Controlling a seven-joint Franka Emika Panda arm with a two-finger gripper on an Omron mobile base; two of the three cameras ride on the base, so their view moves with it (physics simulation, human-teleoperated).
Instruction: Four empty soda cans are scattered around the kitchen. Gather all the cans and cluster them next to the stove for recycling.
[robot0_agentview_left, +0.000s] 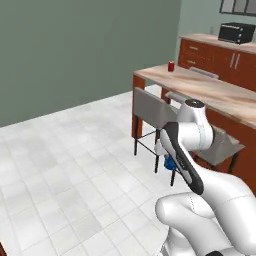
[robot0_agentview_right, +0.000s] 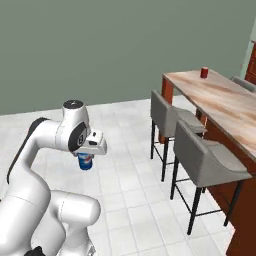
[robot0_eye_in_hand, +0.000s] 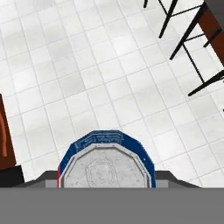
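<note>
My gripper points down over the white tiled floor and is shut on a blue soda can. In the hand view the can's silver top and blue rim sit between the fingers at the bottom. From the left base view a bit of the blue can shows behind my forearm. A red soda can stands upright at the far end of the island counter, also seen as the red can in the right base view. The stove is out of view.
Two grey bar stools stand along the island counter to my right. A black microwave sits on the back cabinets. Open floor tiles lie ahead and to the left, up to the green wall.
</note>
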